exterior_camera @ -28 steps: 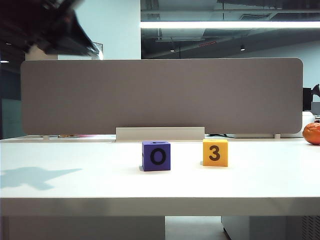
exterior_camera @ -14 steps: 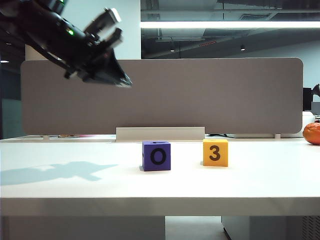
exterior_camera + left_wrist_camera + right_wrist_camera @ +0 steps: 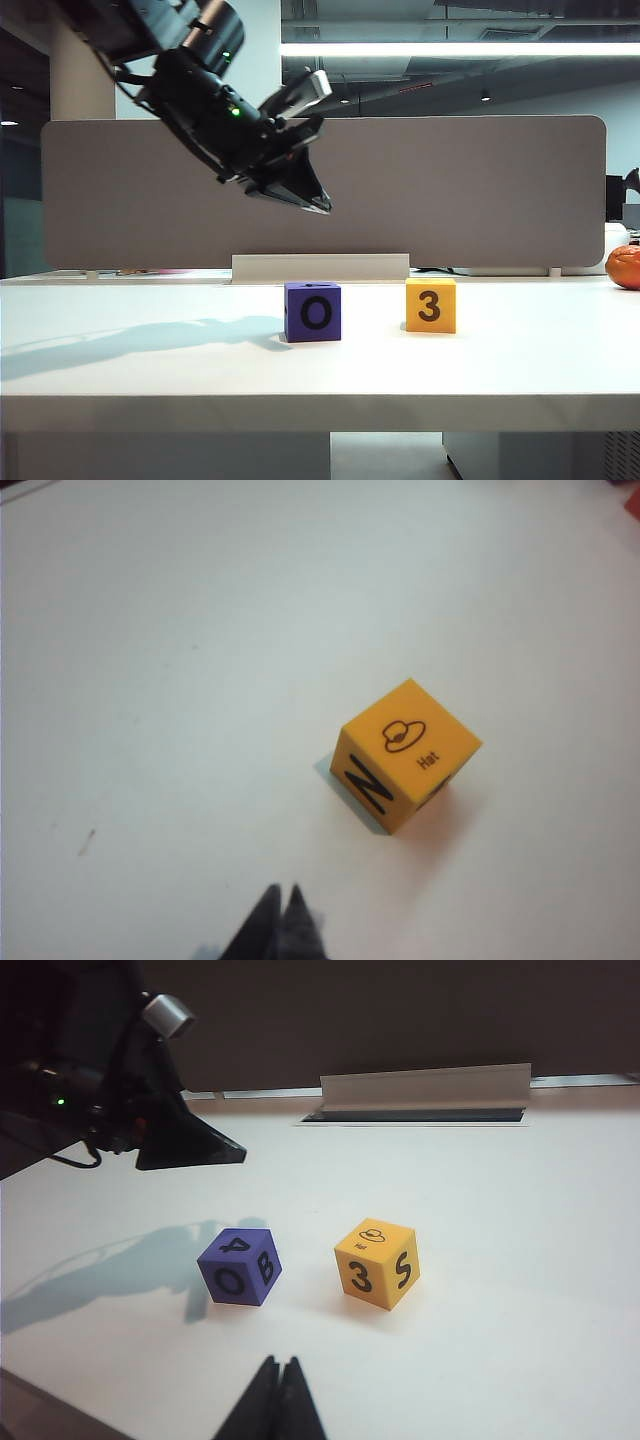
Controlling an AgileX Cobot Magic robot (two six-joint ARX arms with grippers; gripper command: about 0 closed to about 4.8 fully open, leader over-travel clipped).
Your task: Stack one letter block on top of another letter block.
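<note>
The blue-purple letter block (image 3: pixel 313 312) with a black "O" stands on the white table (image 3: pixel 150 370); the right wrist view has it too (image 3: pixel 240 1266). To its right, a small gap away, stands the yellow-orange block marked "3" (image 3: pixel 430 305) (image 3: pixel 377 1262) (image 3: pixel 405 752). My left gripper (image 3: pixel 321 206) (image 3: pixel 282 892) hangs shut and empty, tilted down, well above the purple block. In the right wrist view the left gripper (image 3: pixel 233 1150) shows above and behind the purple block. My right gripper (image 3: pixel 280 1362) is shut, empty, nearer than both blocks; the exterior view does not show it.
A grey partition panel (image 3: pixel 450 190) with a white bracket (image 3: pixel 320 267) at its foot closes the table's far side. An orange round object (image 3: pixel 624 266) sits at the far right edge. The left arm's shadow (image 3: pixel 130 338) lies left of the purple block.
The left arm has swung down and to the right from the upper left corner, ending above the purple block. Its shadow followed. Both blocks stayed put.
</note>
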